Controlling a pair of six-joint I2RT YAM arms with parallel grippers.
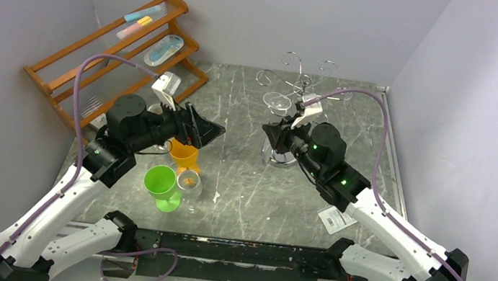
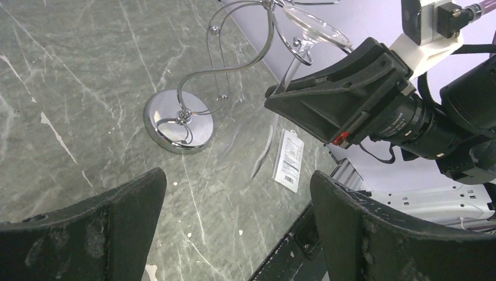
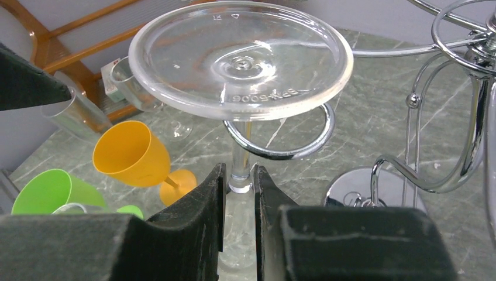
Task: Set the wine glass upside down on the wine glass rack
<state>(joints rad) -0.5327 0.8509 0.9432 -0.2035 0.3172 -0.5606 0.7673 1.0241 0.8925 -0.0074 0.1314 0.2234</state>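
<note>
The clear wine glass (image 3: 240,58) hangs upside down, its round foot on top. My right gripper (image 3: 240,175) is shut on its stem; the bowl is hidden below the fingers. The stem stands against a chrome loop (image 3: 281,149) of the wine glass rack (image 3: 468,117); I cannot tell whether it is inside the loop. From above, the glass (image 1: 277,103) and right gripper (image 1: 277,135) are beside the rack (image 1: 304,82). My left gripper (image 1: 196,130) is open and holds nothing. Its wrist view shows the left gripper (image 2: 238,178) open over bare table, the rack's base (image 2: 178,120) and the glass (image 2: 316,26).
An orange cup (image 1: 185,154), a green cup (image 1: 162,183) and a clear glass (image 1: 190,182) stand under the left arm. A wooden tiered shelf (image 1: 121,44) fills the back left corner. A white label (image 1: 336,219) lies on the table near the right arm.
</note>
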